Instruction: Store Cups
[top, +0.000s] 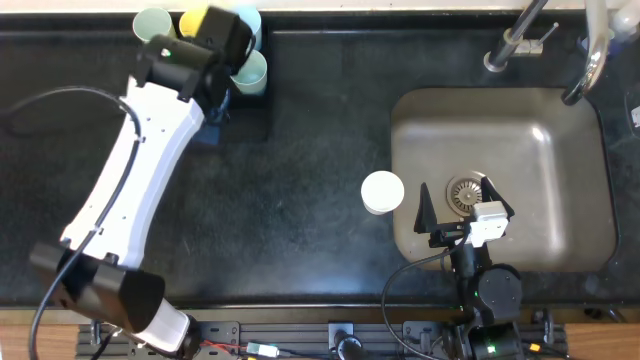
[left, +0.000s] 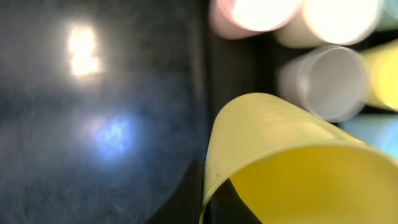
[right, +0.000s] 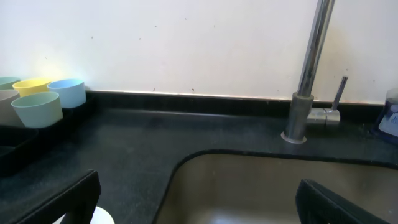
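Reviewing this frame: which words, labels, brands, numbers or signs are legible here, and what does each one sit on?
None can be read.
The bottle beside the faucet has a blue label, but its print is too blurred to read.
The yellow cup, the racked cups and the white cup by the sink show no markings.

No legible text, labels, numbers or signs

Left pincer (left: 208, 198) gripping, right pincer (top: 460, 203) open
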